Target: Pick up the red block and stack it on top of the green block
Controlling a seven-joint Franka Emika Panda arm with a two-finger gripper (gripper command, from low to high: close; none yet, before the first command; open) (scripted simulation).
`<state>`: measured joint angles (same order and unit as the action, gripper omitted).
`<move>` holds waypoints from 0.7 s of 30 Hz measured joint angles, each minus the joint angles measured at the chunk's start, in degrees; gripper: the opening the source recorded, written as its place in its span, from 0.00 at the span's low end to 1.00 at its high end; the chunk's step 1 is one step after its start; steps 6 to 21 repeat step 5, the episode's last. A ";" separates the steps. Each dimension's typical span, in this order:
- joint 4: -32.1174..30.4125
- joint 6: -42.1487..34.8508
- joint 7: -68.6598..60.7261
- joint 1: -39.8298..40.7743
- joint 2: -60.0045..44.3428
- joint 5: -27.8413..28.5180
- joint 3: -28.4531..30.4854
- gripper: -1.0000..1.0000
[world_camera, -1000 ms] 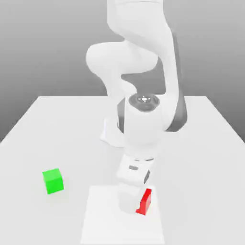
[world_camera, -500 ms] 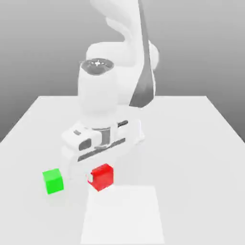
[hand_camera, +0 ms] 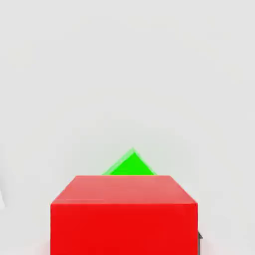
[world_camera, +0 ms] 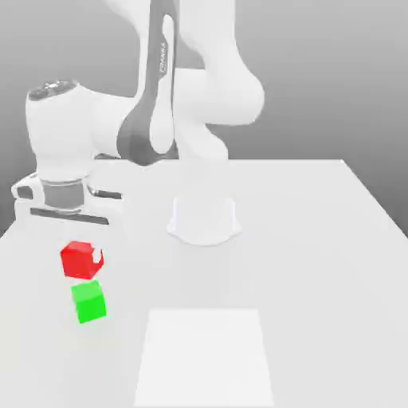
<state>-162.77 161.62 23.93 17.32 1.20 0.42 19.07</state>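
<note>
**A:** Which step is this? The arm (world_camera: pixel 151 96) carries the red block (world_camera: pixel 80 260) clear of the table (world_camera: pixel 319 239), and the block hangs just above the green block (world_camera: pixel 88 301) without touching it; I judge it the carry, at the point of lining up for the stack.

**B:** And the gripper (world_camera: pixel 83 256)? Its fingers are pressed in on the red block, pinching it from two sides; a pale fingertip (world_camera: pixel 97 256) shows at the block's edge on the exterior view's right.

**A:** Where does the green block sit? On the table near the exterior view's left edge, upright and untouched; in the hand view a green corner (hand_camera: pixel 130 165) peeps out from behind the red block (hand_camera: pixel 123 214), so the two are close to lined up but not squarely; the red block appears turned relative to the green one.

**B:** So what does the next move call for? By my reading: a small centring over the green block, perhaps a twist of the wrist to square the faces, then a slow descent until red rests on green; only then should the fingers part.

**A:** The count? One red block; one green block; one arm with one gripper; one table; one paler square patch (world_camera: pixel 205 357) on the table's near side, well apart from both blocks.
</note>
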 joint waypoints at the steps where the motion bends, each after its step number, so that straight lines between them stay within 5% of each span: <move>1: 0.07 1.88 -1.53 0.16 -2.07 -2.19 -0.76 0.00; 2: 0.16 3.76 -3.07 0.77 -4.17 -4.38 -1.90 0.00; 3: 0.20 4.71 -3.93 1.09 -5.23 -5.60 -2.42 1.00; 21: 0.20 4.71 -3.93 1.07 -5.23 -5.60 -2.42 1.00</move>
